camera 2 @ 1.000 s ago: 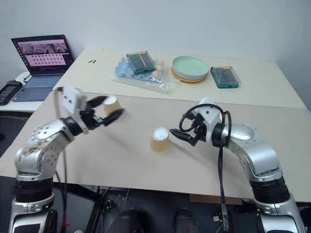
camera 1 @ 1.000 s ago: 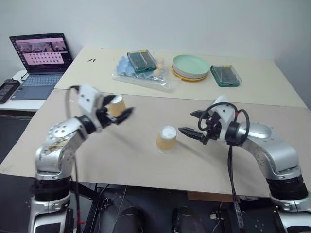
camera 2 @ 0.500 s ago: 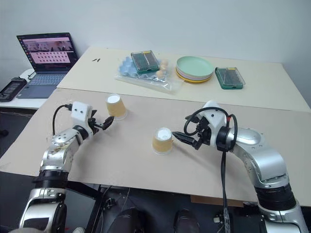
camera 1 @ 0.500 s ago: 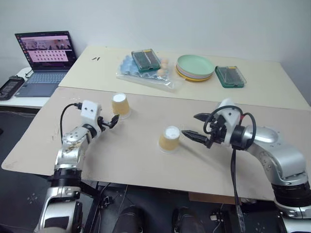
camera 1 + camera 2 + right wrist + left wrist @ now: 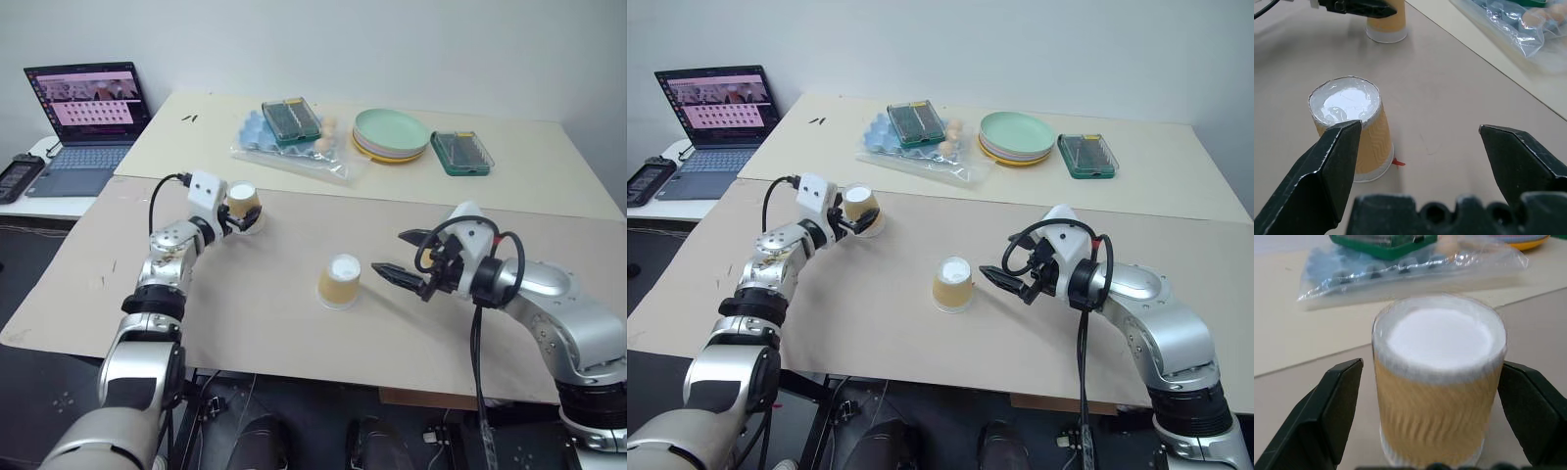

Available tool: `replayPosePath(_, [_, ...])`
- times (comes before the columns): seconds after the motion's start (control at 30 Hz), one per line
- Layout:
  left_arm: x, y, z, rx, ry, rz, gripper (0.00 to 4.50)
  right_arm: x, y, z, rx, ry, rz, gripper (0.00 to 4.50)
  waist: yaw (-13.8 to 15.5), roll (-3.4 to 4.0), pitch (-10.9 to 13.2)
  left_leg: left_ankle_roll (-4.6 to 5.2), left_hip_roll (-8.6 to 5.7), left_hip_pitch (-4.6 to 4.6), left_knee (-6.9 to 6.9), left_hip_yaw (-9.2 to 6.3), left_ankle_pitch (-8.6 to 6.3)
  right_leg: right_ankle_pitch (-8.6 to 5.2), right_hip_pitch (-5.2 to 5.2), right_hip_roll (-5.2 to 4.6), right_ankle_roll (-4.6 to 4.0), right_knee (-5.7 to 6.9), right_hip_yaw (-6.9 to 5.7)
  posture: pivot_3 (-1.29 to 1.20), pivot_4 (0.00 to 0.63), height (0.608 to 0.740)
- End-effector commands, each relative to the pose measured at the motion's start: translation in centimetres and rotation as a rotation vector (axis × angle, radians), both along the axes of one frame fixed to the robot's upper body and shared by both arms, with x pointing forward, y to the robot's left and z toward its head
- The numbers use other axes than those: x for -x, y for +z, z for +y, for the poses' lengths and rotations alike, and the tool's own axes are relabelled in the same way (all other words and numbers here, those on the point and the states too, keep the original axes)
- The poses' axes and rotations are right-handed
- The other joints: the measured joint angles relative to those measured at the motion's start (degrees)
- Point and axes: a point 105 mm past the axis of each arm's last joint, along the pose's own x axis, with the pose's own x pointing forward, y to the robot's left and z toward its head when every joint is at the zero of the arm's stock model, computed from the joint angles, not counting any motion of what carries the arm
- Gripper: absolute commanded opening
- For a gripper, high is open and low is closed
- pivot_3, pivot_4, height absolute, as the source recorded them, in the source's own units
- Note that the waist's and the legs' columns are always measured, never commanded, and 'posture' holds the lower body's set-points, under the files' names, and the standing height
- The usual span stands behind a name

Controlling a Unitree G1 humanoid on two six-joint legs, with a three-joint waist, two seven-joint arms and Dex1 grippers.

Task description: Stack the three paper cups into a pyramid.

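On the tan table [image 5: 265,323] my right gripper [image 5: 404,258] sat spread at the near cup's [image 5: 338,281] 3 o'clock, my left gripper [image 5: 238,213] gaped around the far cup [image 5: 1437,382], untouching, so I judged squeezing evenly, mid-wall, best.

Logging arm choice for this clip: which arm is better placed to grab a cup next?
Left. The left end effector is open with a finger on each side of the far cup, ready to close. The right end effector is open beside the near cup, not around it.
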Motion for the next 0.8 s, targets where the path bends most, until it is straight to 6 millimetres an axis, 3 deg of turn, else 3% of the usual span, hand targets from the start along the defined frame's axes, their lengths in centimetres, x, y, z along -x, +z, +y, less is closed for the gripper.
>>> replayPosePath(0.03, [-0.5, 2.1, -1.5, 0.023, -0.046, -0.057, 4.44, 0.2, 1.2, -0.1, -0.002, -0.001, -0.053, 4.5, -0.02, 0.0, 0.0, 0.0, 0.0, -0.01, 0.0, 0.0, 0.0, 0.0, 0.0, 0.0, 0.0, 0.01, 0.0, 0.0, 0.15, 0.706])
replayPosePath(0.2, [-0.6, 1.9, -2.0, 0.055, -0.056, -0.038, 4.44, 0.1, 1.3, 0.0, -0.003, -0.001, -0.056, 4.5, -0.1, -0.01, 0.01, 0.0, -0.01, -0.02, 0.0, 0.0, 0.0, -0.01, -0.03, 0.0, 0.02, 0.0, 0.0, 0.0, 0.15, 0.706])
replayPosePath(0.3, [-0.7, 1.8, -1.7, 0.056, -0.044, -0.034, 3.71, 0.1, 1.3, 0.0, -0.003, -0.003, -0.057, 4.5, -0.21, -0.01, 0.01, 0.0, -0.01, -0.02, 0.0, 0.0, 0.0, -0.01, -0.03, 0.0, 0.02, 0.0, 0.01, 0.0, 0.15, 0.706])
replayPosePath(0.4, [-0.7, 1.8, -1.4, 0.058, -0.033, -0.033, 2.66, 0.1, 1.3, 0.0, -0.003, -0.005, -0.058, 4.5, -0.2, -0.01, 0.01, 0.0, 0.0, -0.02, 0.0, -0.01, 0.0, -0.01, -0.03, 0.0, 0.02, 0.0, 0.01, 0.0, 0.15, 0.706])
replayPosePath(0.6, [-0.7, 3.1, -1.2, 0.026, -0.036, -0.079, 2.6, -0.1, 1.3, 0.1, -0.003, -0.002, -0.058, 4.5, -0.17, -0.01, 0.01, 0.0, -0.01, -0.02, 0.01, -0.01, 0.0, -0.01, -0.03, 0.0, 0.02, 0.0, 0.0, 0.0, 0.15, 0.706])
replayPosePath(0.7, [1.0, 5.6, -2.4, 0.043, -0.18, -0.18, 2.6, -0.2, 1.2, 0.2, 0.001, -0.002, -0.057, 4.5, -0.19, -0.02, 0.02, 0.0, -0.01, -0.04, 0.01, -0.01, 0.0, -0.01, -0.04, 0.0, 0.02, 0.02, 0.0, 0.0, 0.15, 0.706])
replayPosePath(0.77, [4.1, 6.6, -4.0, 0.05, -0.389, -0.21, 2.6, -0.3, 1.2, 0.0, 0.003, -0.013, -0.057, 4.5, -0.23, -0.02, 0.02, 0.0, 0.01, -0.18, 0.03, -0.03, 0.0, -0.01, -0.16, 0.0, 0.02, 0.18, -0.02, 0.0, 0.15, 0.706])
replayPosePath(0.8, [6.3, 5.9, -4.9, 0.014, -0.523, -0.175, 2.6, -0.4, 1.2, -0.2, 0.006, -0.021, -0.057, 4.5, -0.43, -0.02, 0.01, 0.0, 0.01, -0.22, 0.04, -0.03, 0.0, -0.01, -0.21, 0.0, 0.02, 0.17, -0.03, 0.0, 0.15, 0.706])
